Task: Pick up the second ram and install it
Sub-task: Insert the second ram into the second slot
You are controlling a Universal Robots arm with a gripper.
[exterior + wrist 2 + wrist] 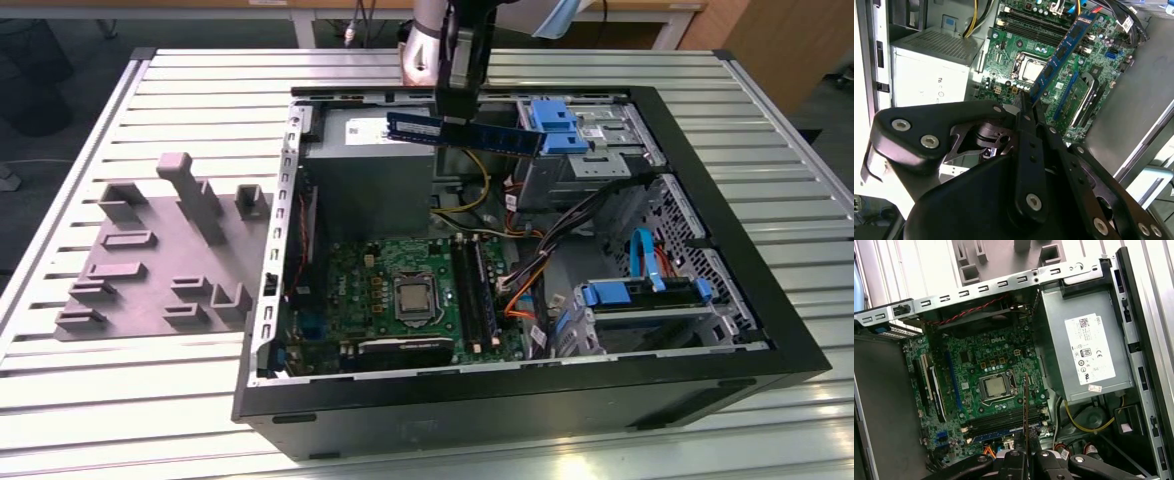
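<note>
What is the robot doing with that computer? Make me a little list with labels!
holder: black gripper, jaws closed on the stick
held thing: long thin dark blue memory stick with black chips, up in the air
where: over the open black computer case
underneath: green motherboard on the case floor
slots: long black slots; the held stick is not in one yet
beside the case: grey moulded tray, on the exterior view's left

A black computer case (507, 400) lies open beside a grey fixture plate (158, 262).
</note>
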